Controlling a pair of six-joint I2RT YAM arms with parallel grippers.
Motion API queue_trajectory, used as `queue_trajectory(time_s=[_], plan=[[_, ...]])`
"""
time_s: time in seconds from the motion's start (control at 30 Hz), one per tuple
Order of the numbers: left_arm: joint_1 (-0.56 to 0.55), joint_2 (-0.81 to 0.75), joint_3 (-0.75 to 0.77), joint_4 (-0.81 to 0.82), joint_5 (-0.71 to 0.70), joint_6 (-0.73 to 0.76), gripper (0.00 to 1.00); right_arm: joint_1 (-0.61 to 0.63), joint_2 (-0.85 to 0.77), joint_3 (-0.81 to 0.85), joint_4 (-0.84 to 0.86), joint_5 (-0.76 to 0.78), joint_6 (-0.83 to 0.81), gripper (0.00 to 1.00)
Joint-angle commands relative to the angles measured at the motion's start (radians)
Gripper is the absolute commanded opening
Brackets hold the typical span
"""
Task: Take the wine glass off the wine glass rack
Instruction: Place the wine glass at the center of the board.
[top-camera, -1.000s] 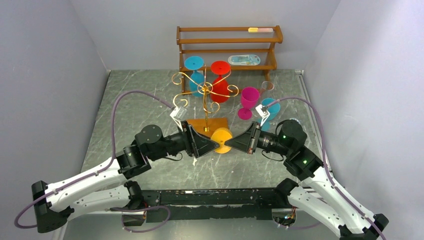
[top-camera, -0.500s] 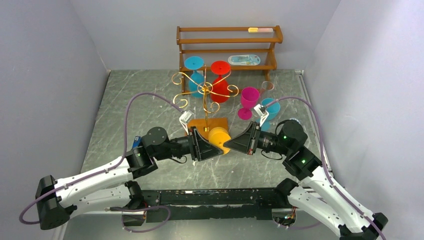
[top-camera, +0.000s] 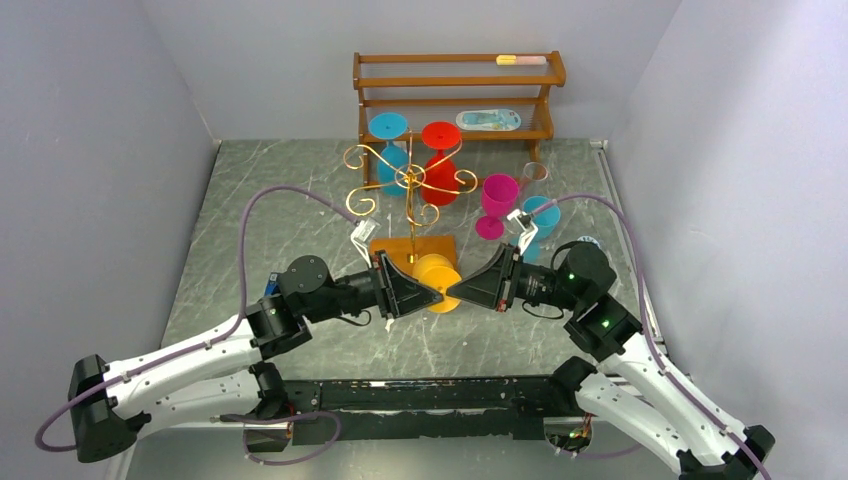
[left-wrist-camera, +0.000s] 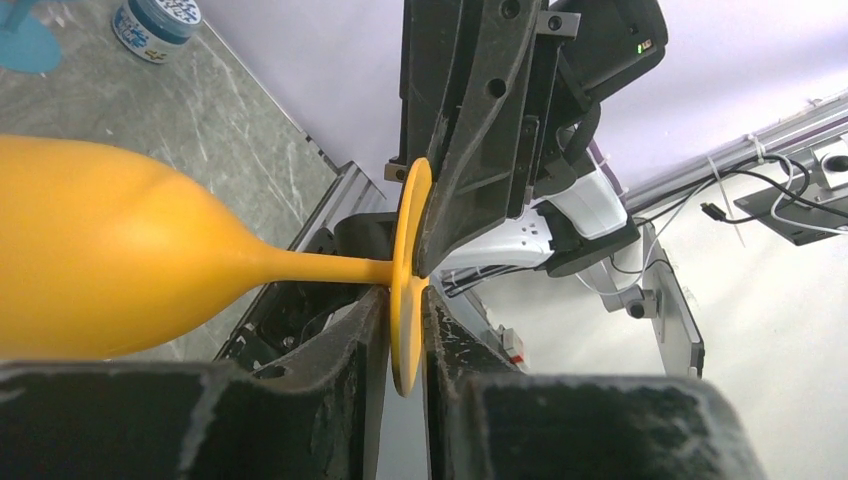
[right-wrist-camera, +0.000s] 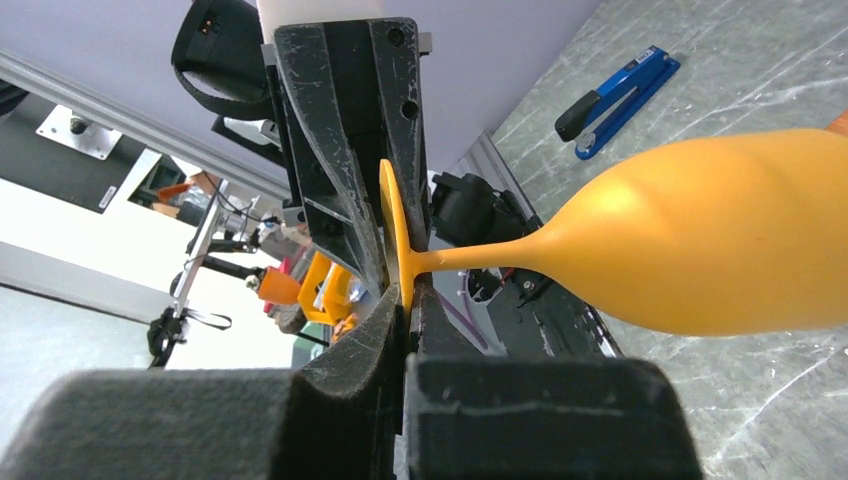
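An orange wine glass (top-camera: 437, 270) is held aslant in the air in front of the wine glass rack (top-camera: 411, 205), a gold pole with scroll arms on a brown base. Its bowl (left-wrist-camera: 110, 270) points toward the rack and its foot faces the arms. My right gripper (right-wrist-camera: 405, 300) is shut on the rim of the foot from the right (top-camera: 455, 290). My left gripper (left-wrist-camera: 405, 330) straddles the same foot from the left (top-camera: 430, 293). Its jaws stand narrowly apart, with thin slits showing on both sides of the disc.
A blue glass (top-camera: 388, 127) and a red glass (top-camera: 440, 135) hang at the rack's far arms. A magenta glass (top-camera: 497, 195) and another blue one (top-camera: 540, 215) stand to the right. A wooden shelf (top-camera: 455, 95) lines the back wall. A blue stapler (right-wrist-camera: 617, 100) lies at left.
The left gripper has slid its jaws over the glass's foot and narrowed them around it. The glass tilted a little and is still aslant. The right gripper has kept its hold.
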Motion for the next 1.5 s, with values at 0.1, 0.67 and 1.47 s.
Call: queue_trajectory(time_s=[0.1,0.67,1.47], plan=[[-0.005,0.046,0.002,0.065,0.037,0.008,0.22,0.004,0.003,0.015,0.013,-0.033,-0.026,0.0],[-0.005,0.021,0.023,0.011,0.053,0.145,0.05,0.004,-0.07,0.09,-0.155,0.169,-0.094,0.45],[-0.005,-0.186,-0.137,0.053,0.481,0.679,0.05,0.002,-0.031,0.181,-0.396,0.59,-0.142,0.71]])
